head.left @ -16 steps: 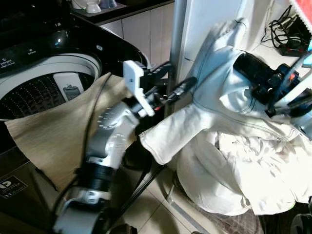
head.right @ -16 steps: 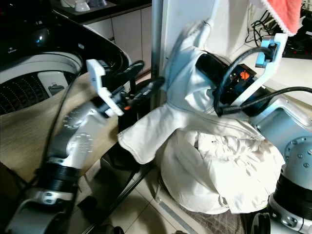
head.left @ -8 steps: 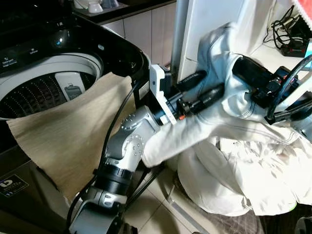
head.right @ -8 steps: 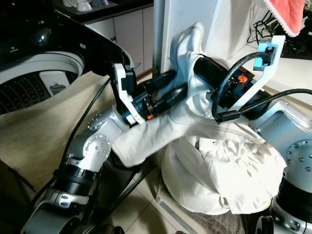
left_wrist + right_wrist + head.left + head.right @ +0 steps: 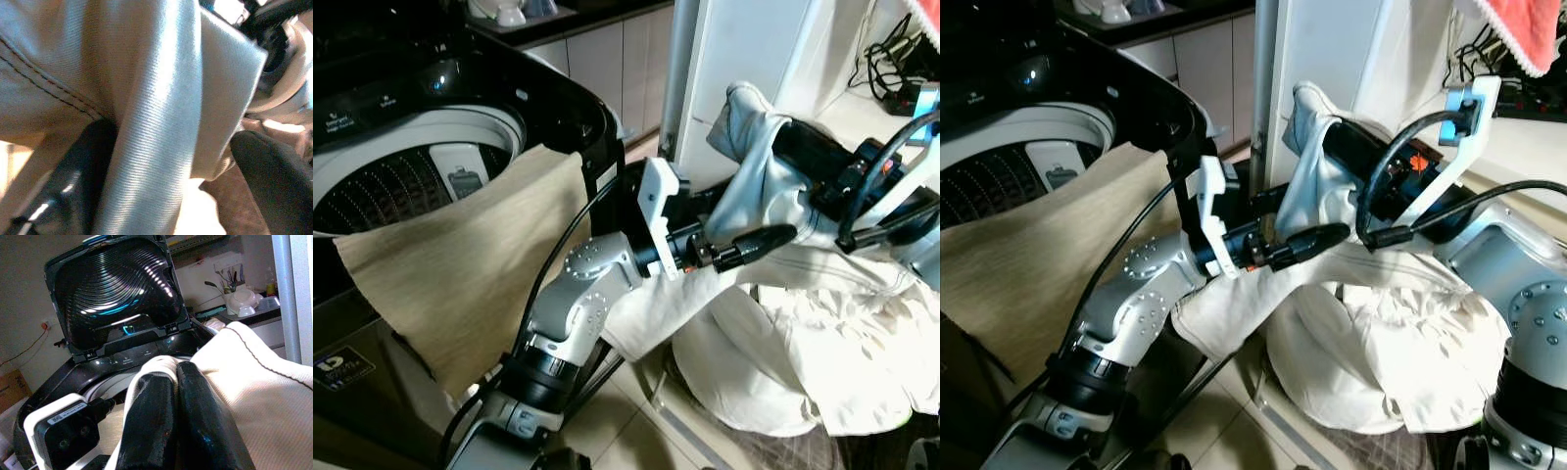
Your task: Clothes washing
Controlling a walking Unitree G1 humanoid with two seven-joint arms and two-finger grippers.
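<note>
A fold of pale white cloth [image 5: 156, 112], dark-stitched along one seam, hangs between my two black fingers [image 5: 73, 181], touching the one beside it.

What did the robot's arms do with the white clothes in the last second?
The left claw reached rightward from beside the washer to the white garment, whose fabric now lies between its fingers. The right claw kept its pinch on the garment. The beige cloth stayed draped over the washing machine.
</note>
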